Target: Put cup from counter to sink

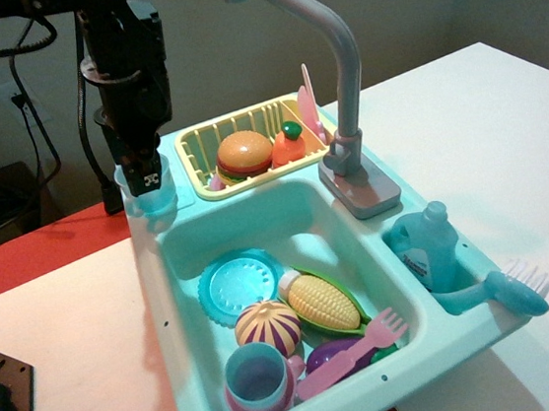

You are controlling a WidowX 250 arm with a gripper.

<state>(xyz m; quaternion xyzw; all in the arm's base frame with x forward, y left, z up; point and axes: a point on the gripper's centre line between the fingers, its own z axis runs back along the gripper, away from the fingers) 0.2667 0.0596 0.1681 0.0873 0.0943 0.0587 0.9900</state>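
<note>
— Sink (164, 278) is already crowded — plate, corn, a handled cup.
— And the cup (147, 195) sits at the back-left corner ledge, jaws (150, 180) down in it; clamped or not, I can't tell.
— A loose hold could drop it onto the bench.

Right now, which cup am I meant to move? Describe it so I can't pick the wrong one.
Start at the teal sink and go to its far-left corner, left of the yellow dish rack. The cup sits there under the gripper. It is plain, translucent light blue and handleless, unlike the handled blue cup on a pink saucer in the basin.
</note>
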